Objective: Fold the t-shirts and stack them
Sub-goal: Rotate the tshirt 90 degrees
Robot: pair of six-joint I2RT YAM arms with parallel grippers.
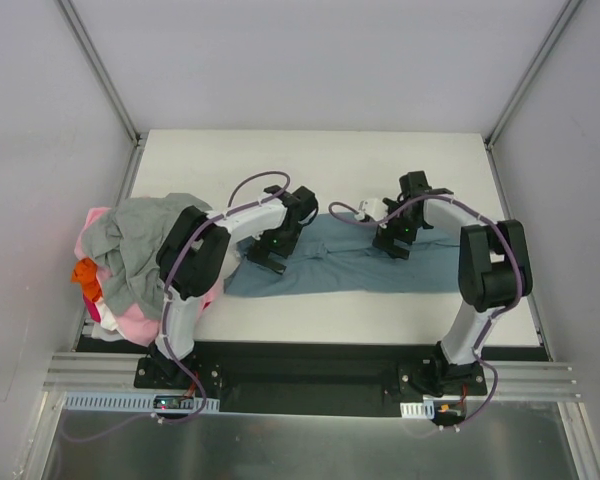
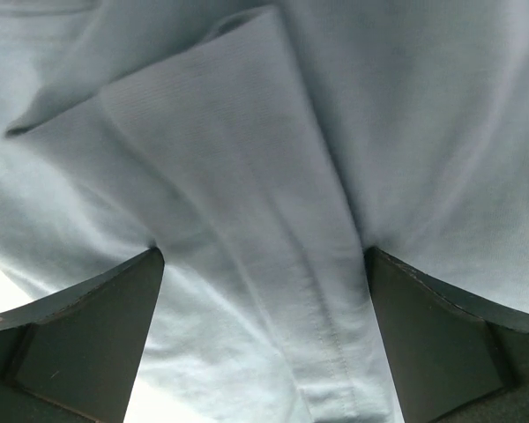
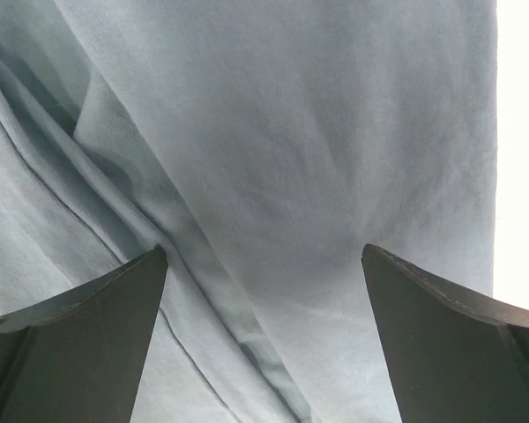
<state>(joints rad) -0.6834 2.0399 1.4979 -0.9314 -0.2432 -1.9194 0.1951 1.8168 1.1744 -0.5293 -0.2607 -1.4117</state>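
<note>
Left hand agape on t-shirt

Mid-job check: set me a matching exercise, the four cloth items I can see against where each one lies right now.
Things:
1. blue t-shirt
2. grey shirt
3. orange cloth
4. pink garment

Places:
A. uppermost layer, far left
B. spread out, centre
C. lowest layer, far left
D. peeking out at the far-left edge

Pairs: 1-B, 2-A, 3-D, 4-C

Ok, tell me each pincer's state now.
Left pincer: open, spread over the blue t-shirt, gripping nothing.
Right pincer: open, over the same t-shirt.
</note>
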